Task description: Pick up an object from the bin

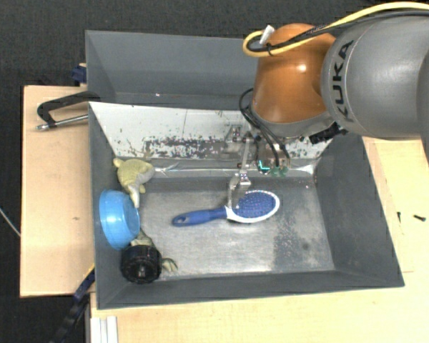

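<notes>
Arm bent in from right — gripper low over blue hairbrush head.

The thick grey metal arm reaches in from the right at the top of the camera view, its broad last link lying nearly level and marked with black letters. At its end a rounded glossy orange cover caps the wrist. A yellow cable arcs over the link and loops onto the cover's top, and thin black wires hang under its lower rim. Beneath the cover the slim metal gripper points downward, its tip set low.
</notes>
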`<action>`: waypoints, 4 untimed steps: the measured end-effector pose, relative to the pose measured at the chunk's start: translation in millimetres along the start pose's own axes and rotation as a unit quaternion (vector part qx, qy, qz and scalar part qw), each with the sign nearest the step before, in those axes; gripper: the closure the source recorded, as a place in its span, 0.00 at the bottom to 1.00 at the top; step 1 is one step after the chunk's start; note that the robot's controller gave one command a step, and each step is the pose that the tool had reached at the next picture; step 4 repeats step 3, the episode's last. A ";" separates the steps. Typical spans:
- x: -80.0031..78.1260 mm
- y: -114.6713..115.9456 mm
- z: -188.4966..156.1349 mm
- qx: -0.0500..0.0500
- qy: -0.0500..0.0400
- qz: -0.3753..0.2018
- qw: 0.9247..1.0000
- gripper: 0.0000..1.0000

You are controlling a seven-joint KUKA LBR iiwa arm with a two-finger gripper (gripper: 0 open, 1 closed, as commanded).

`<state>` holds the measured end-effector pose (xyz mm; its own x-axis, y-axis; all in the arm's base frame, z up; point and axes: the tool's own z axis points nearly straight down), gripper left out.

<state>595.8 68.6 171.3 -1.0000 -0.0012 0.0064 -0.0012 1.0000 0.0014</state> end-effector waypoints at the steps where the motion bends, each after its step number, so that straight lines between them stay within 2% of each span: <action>1: 10.6 -21.9 99.0 0.001 -0.007 -0.168 0.986 0.00; 2: 8.3 -21.0 96.1 0.000 -0.012 -0.168 0.986 1.00; 3: 13.7 0.2 -32.9 0.001 -0.010 -0.179 0.984 1.00; 4: 13.7 0.2 -32.9 0.001 -0.010 -0.179 0.984 1.00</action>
